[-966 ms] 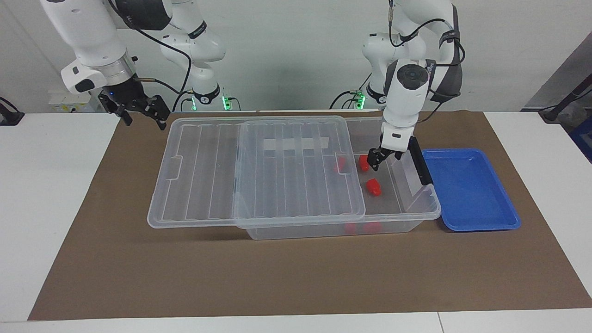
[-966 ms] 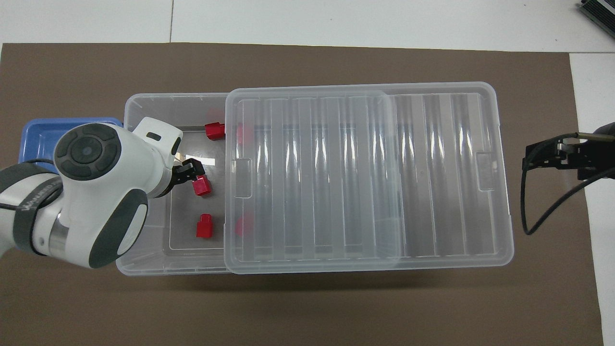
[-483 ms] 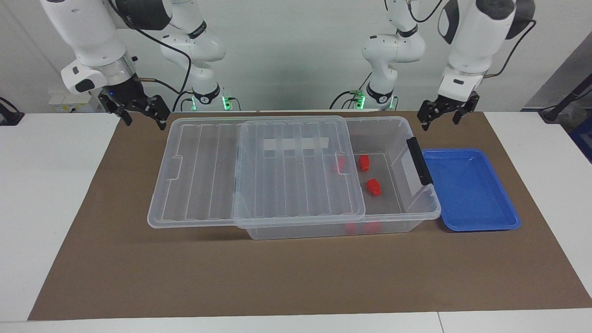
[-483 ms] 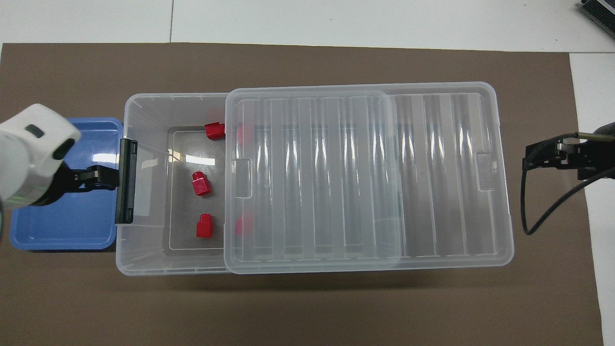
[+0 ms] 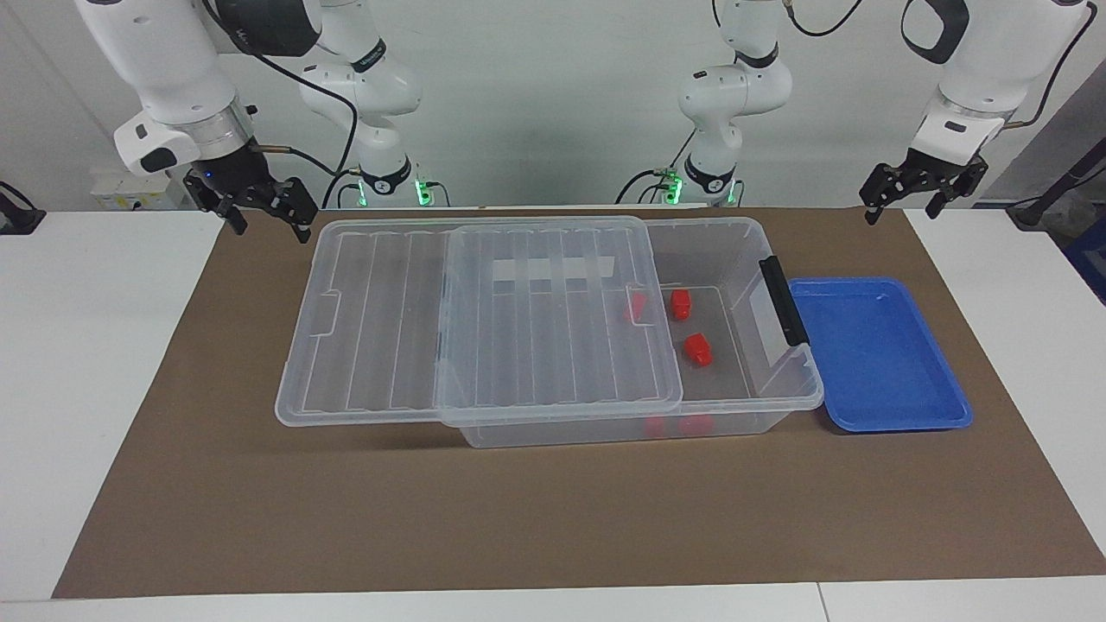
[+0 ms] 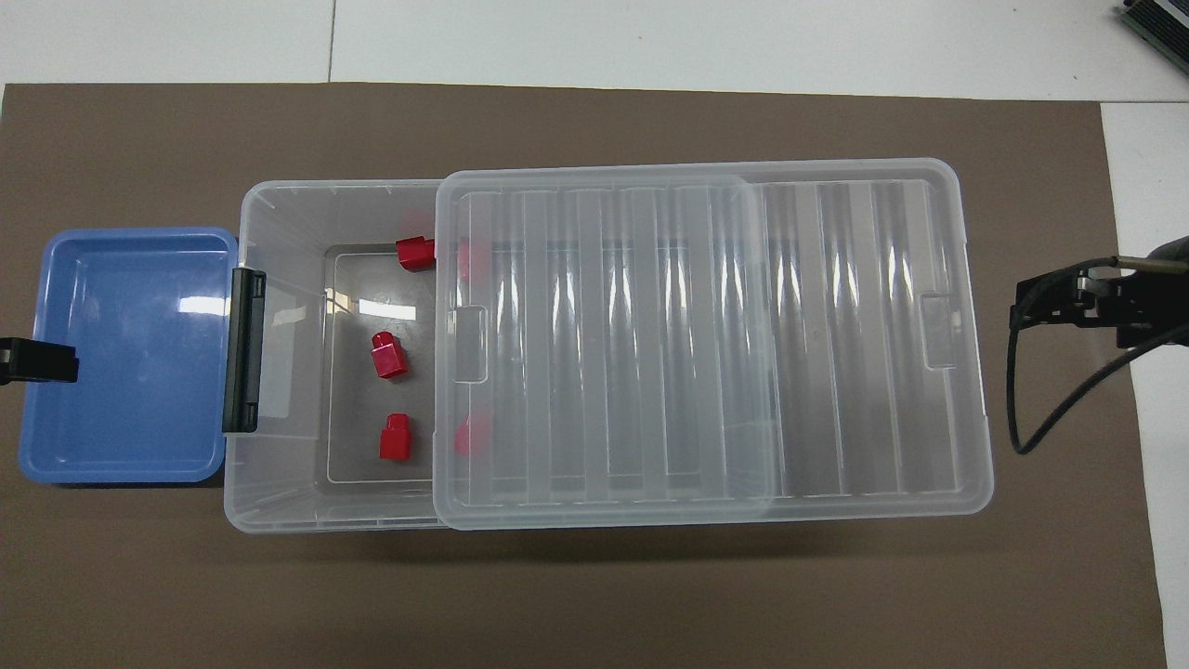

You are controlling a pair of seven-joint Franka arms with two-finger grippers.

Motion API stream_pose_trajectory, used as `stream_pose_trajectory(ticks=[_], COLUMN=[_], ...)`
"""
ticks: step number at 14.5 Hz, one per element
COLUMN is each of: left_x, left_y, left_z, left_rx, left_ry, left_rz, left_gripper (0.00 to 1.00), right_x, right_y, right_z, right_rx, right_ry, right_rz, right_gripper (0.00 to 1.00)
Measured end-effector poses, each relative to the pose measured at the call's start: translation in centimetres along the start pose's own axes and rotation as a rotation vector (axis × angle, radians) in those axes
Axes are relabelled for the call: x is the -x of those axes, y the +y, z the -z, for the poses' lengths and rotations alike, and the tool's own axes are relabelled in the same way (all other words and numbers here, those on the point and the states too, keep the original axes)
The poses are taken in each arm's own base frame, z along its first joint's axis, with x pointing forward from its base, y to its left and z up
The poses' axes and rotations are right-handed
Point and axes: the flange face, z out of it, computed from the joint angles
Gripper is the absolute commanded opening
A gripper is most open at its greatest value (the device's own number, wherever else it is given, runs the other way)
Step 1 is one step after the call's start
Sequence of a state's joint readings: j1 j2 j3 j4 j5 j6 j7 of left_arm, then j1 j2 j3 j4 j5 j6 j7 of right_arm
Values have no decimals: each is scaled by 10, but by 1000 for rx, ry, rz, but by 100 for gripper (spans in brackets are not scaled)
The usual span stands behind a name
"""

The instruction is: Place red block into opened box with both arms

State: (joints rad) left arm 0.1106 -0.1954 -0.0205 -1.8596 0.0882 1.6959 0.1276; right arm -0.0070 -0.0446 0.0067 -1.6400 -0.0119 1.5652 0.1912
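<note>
The box (image 5: 791, 402) (image 6: 279, 502) is a clear bin. Its ribbed lid (image 5: 518, 345) (image 6: 697, 344) is slid toward the right arm's end, leaving the end with the black handle (image 5: 783, 301) uncovered. Several red blocks lie inside. Two are in the uncovered part (image 5: 681, 303) (image 5: 697, 348) (image 6: 388, 356) (image 6: 397, 437), and a third (image 6: 415, 252) sits at the lid's edge. My left gripper (image 5: 900, 212) (image 6: 37, 360) hangs open and empty over the mat's edge at the left arm's end. My right gripper (image 5: 270, 226) (image 6: 1045, 302) waits open, off the lid's corner.
A shallow blue tray (image 5: 873, 354) (image 6: 121, 353) lies empty against the box's handle end. Everything stands on a brown mat (image 5: 518, 518) with white table around it. A black cable (image 6: 1059, 409) loops from the right gripper.
My left gripper let go of a red block inside the box, rose out and swung away past the blue tray to the table's end. The right arm has not moved.
</note>
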Motion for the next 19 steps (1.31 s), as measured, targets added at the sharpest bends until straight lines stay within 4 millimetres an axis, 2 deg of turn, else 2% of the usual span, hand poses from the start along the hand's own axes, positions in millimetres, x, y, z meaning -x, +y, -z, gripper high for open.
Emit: stream_pose_trajectory(ticks=[6, 9, 11, 13, 15, 19], left_x=[-15, -21, -27, -47, -65, -68], left_y=[37, 41, 40, 48, 56, 78], left_z=[9, 9, -3, -24, -29, -15], left_rx=[-11, -12, -6, 8, 14, 16], left_ry=[93, 126, 102, 51, 21, 10], left_rz=[-72, -80, -80, -97, -111, -150], left_gripper=[100, 100, 100, 100, 100, 100], right_x=[0, 0, 0, 0, 0, 0], right_y=[0, 0, 0, 0, 0, 0], right_z=[0, 0, 0, 0, 0, 0], right_rx=[0, 0, 0, 0, 0, 0], right_ry=[0, 0, 0, 0, 0, 0], right_rz=[0, 0, 0, 0, 0, 0], right_gripper=[100, 100, 100, 100, 100, 100])
